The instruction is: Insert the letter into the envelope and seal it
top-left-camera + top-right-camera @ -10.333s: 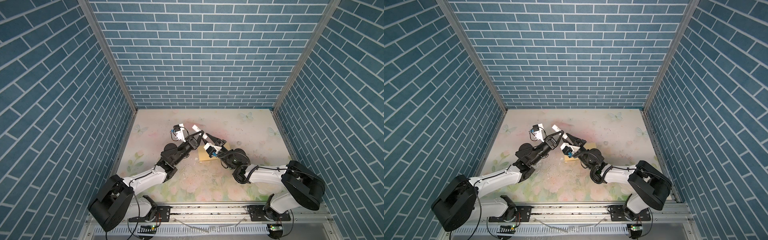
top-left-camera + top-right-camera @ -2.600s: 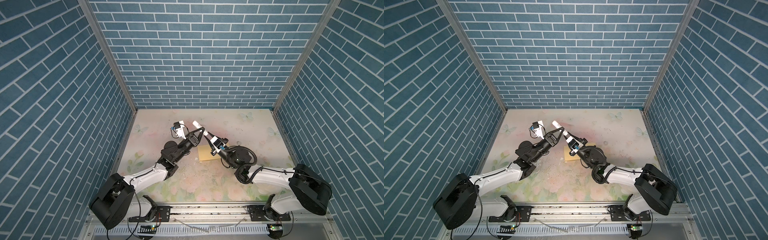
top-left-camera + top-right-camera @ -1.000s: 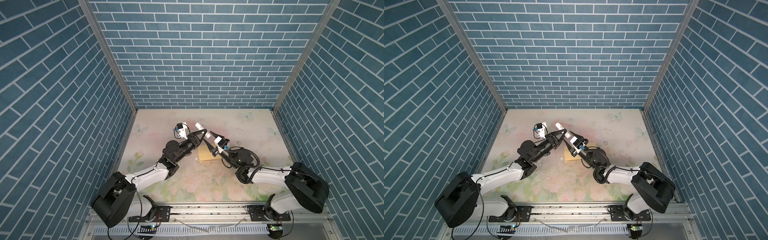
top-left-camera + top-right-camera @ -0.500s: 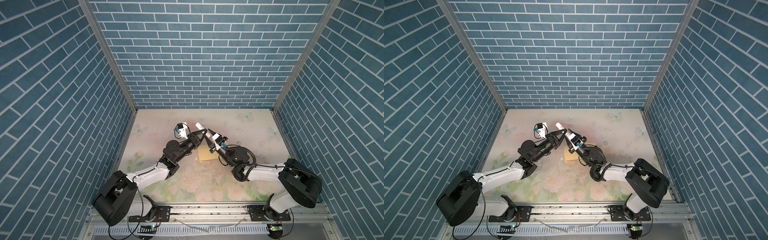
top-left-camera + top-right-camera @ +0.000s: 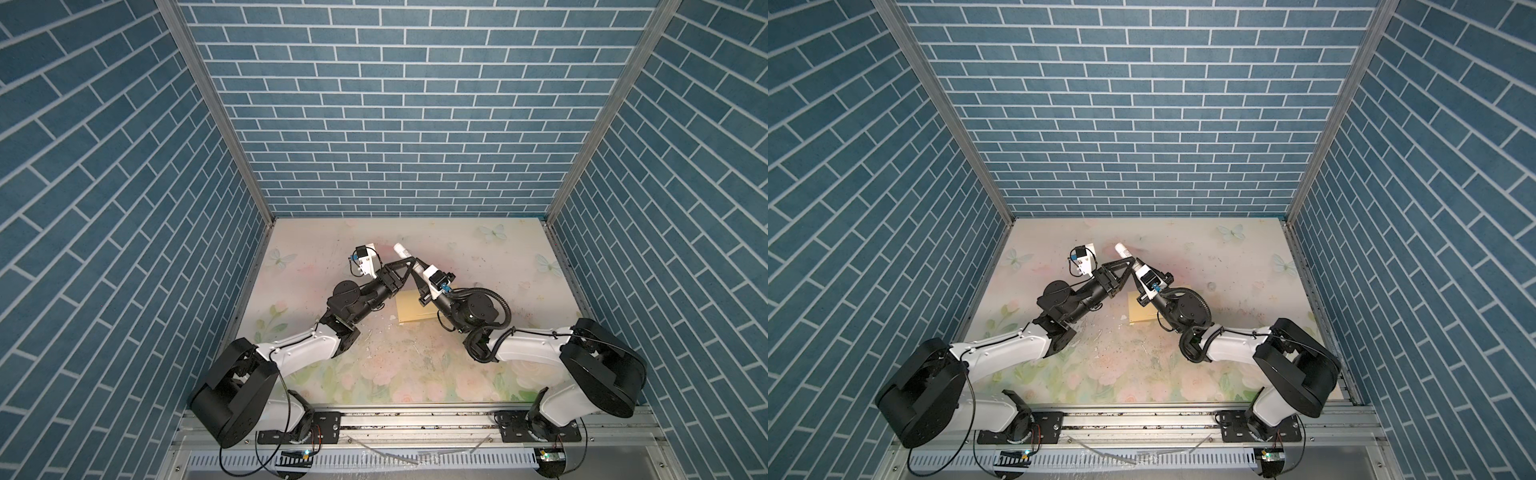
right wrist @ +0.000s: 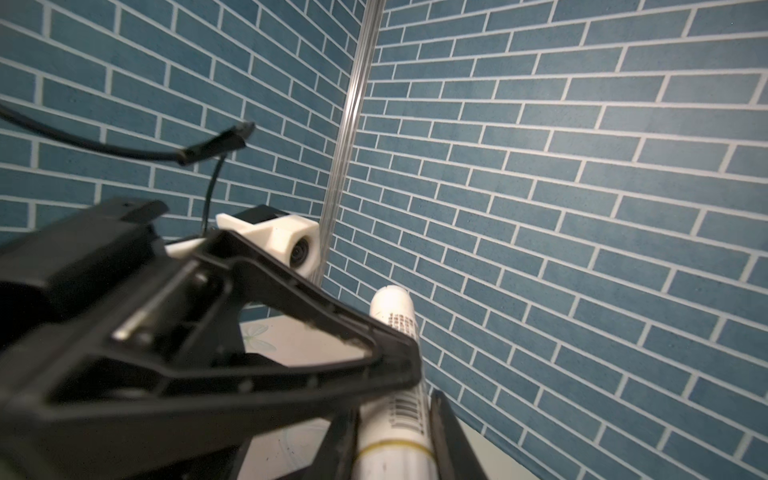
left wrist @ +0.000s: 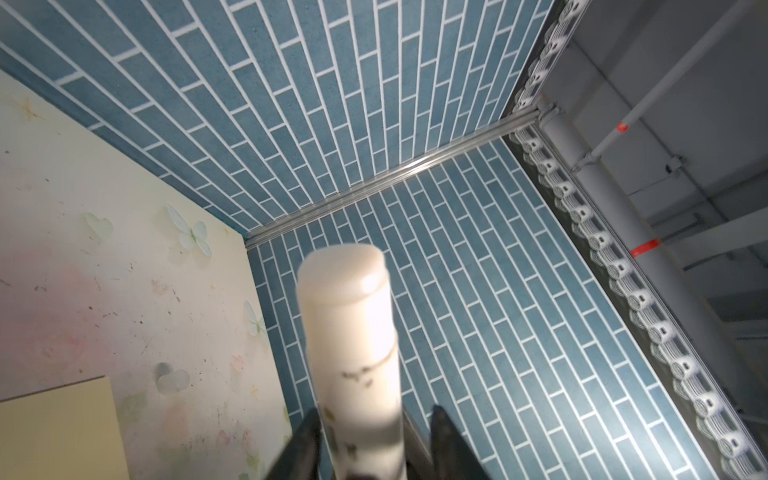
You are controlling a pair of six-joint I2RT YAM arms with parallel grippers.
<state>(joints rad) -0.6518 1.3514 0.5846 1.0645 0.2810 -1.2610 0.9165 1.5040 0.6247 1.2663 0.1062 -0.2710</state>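
A white glue stick (image 5: 401,250) (image 5: 1122,249) is raised over the middle of the table, tilted up toward the back. My right gripper (image 5: 417,273) (image 6: 392,419) is shut on its lower body, with a finger on each side. My left gripper (image 5: 408,264) (image 7: 374,432) is open around the same stick: one finger lies against it and the other stands clear. The yellow envelope (image 5: 412,308) (image 5: 1139,312) (image 7: 54,432) lies flat on the table beneath both grippers. The letter is not in view.
Blue brick walls (image 5: 399,124) close in the table at the back and on both sides. The floral table mat (image 5: 415,365) stretches toward the front metal rail (image 5: 415,419). Both arms meet over the middle, and the left finger frame (image 6: 291,353) fills much of the right wrist view.
The right jaws have closed on the glue stick. The left jaws have opened and now stand loose around it. Both arms have hardly moved.
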